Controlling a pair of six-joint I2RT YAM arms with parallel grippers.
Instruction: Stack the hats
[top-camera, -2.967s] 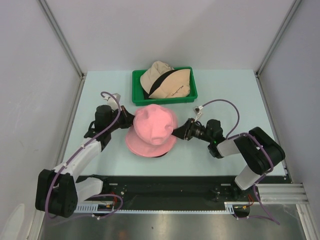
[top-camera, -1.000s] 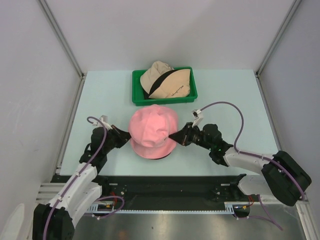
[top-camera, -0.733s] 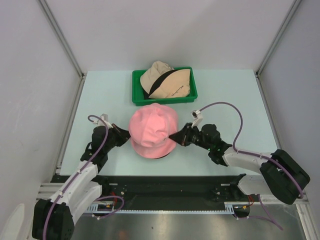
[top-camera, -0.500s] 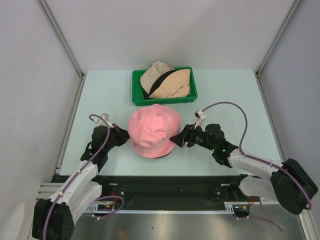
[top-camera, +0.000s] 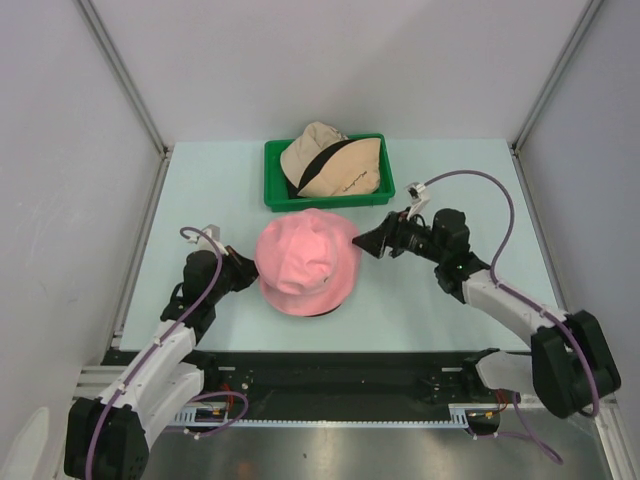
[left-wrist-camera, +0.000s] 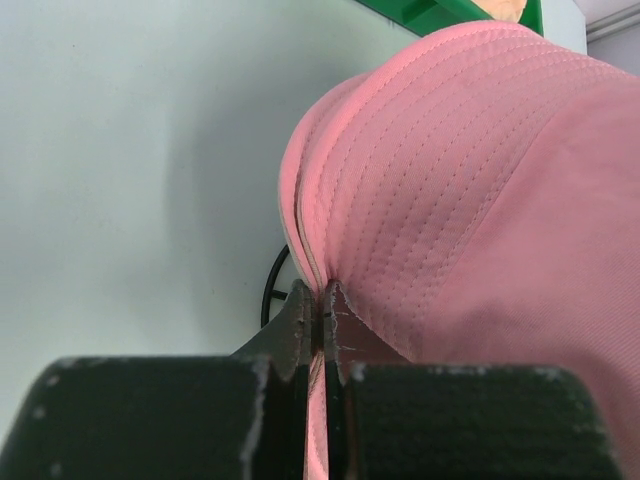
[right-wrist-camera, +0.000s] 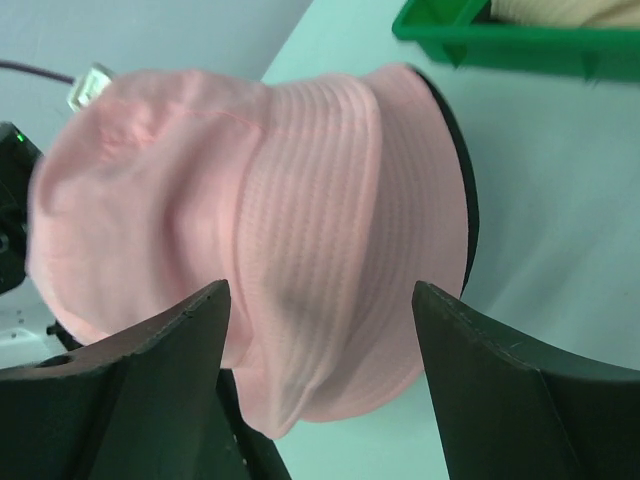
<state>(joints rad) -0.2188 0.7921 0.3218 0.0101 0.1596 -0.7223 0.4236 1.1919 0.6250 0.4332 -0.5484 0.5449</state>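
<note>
A pink hat (top-camera: 305, 262) sits over a black wire stand (left-wrist-camera: 272, 290) in the middle of the table. My left gripper (top-camera: 248, 272) is shut on the left brim of the pink hat (left-wrist-camera: 470, 200), whose fabric is pinched between the fingertips (left-wrist-camera: 300, 310). My right gripper (top-camera: 368, 243) is open just off the right brim, with nothing between its fingers (right-wrist-camera: 190, 330). In the right wrist view the pink hat (right-wrist-camera: 250, 220) sits on its stand ahead. A beige hat (top-camera: 335, 160) lies in the green tray (top-camera: 275, 195) with a black band across it.
The green tray (right-wrist-camera: 480, 40) stands behind the pink hat, at the back centre. A dark rim (right-wrist-camera: 462, 180) shows under the pink hat's right side. Grey walls close the table on the left, back and right.
My right gripper opened, let go of the pink hat's right brim and drew back to the right and away. The left gripper stayed shut on the left brim.
</note>
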